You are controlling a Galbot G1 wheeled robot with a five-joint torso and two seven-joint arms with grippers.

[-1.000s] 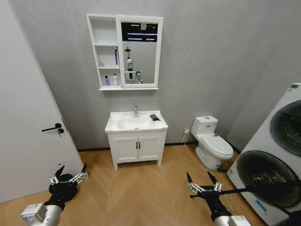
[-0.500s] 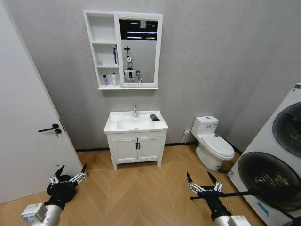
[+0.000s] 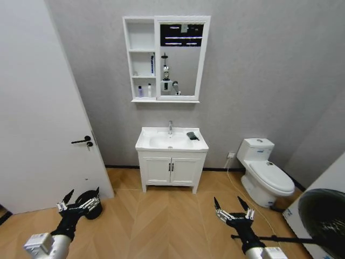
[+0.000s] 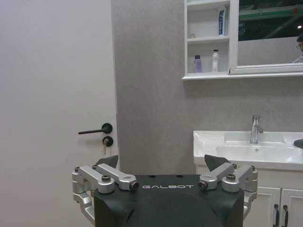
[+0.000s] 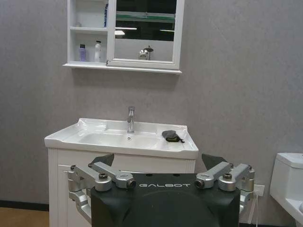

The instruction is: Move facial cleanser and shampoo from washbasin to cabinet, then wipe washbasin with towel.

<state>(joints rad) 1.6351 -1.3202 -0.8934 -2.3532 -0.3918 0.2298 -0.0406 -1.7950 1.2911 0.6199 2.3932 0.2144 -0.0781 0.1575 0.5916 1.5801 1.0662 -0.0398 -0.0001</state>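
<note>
The white washbasin [image 3: 145,145] [image 4: 208,142] [image 5: 66,137] stands against the far wall. The dark towel [image 3: 192,136] [image 5: 171,135] [image 4: 299,143] lies bunched on its right rim. Above it hangs the cabinet [image 3: 141,32] [image 4: 208,75] [image 5: 90,65]. A purple bottle [image 3: 140,91] [image 5: 82,52] and a white bottle [image 3: 149,90] [image 5: 98,51] stand on its lowest shelf, and a blue tube [image 3: 152,65] on the middle one. I cannot tell which is the facial cleanser or the shampoo. My left gripper [image 3: 81,198] [image 4: 163,163] and right gripper [image 3: 228,206] [image 5: 158,161] hover low, open and far from the basin.
A white door [image 3: 43,108] with a black handle [image 3: 82,141] lies to the left. A toilet [image 3: 267,172] and a washing machine [image 3: 323,216] are on the right. A low two-door cupboard [image 3: 171,170] carries the basin. Wooden floor [image 3: 167,216] stretches in front.
The whole picture has shifted to the right, so the camera has turned left. More of the door shows and less of the washing machine. Both grippers hold the same open pose.
</note>
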